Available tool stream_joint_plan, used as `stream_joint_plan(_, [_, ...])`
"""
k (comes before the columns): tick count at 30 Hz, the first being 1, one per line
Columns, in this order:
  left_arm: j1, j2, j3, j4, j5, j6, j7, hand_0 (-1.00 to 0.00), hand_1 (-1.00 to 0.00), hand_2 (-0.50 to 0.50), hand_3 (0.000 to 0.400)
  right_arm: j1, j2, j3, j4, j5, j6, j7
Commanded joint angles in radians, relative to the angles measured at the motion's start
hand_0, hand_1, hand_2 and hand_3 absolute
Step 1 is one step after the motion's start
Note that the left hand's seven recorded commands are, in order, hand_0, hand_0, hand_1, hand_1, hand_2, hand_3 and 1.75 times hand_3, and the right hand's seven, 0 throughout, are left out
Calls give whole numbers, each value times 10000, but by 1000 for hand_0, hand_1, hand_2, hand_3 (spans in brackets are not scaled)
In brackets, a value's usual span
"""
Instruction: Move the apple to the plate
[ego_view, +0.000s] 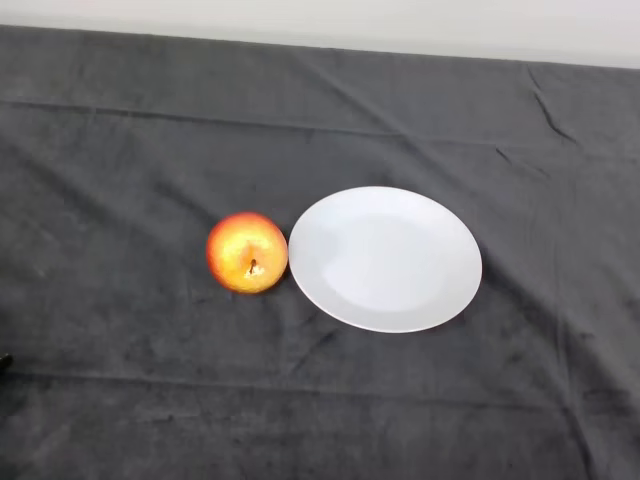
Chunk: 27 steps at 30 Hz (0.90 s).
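Observation:
A red and yellow apple (247, 252) lies on the dark cloth, left of centre, with its stem end turned towards me. Just to its right sits a white round plate (420, 300) with nothing on it. The apple's right side almost touches the plate's left rim.
The dark cloth (150, 400) covers the whole table and is creased in places. A pale wall (320, 20) runs along the far edge. A tiny dark shape (3, 362) shows at the left border; what it is cannot be told.

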Motion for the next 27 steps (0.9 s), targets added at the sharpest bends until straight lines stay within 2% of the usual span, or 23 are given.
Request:
stream_joint_plan(1, [-219,-352,72,779,190,450,132,0,0,0,0,1990,1589,-237,1159,-18,658,-169])
stream_joint_plan(18, [-989,-273,-290,593,1148,635,1074,0,0,0,0,1993,1589,-260,1157,-48,659,-177])
stream_joint_plan(27, [-968,-377,-789,-647,1809,725,1493,0,0,0,0,1995,1590,-266,1152,-58,663,-181])
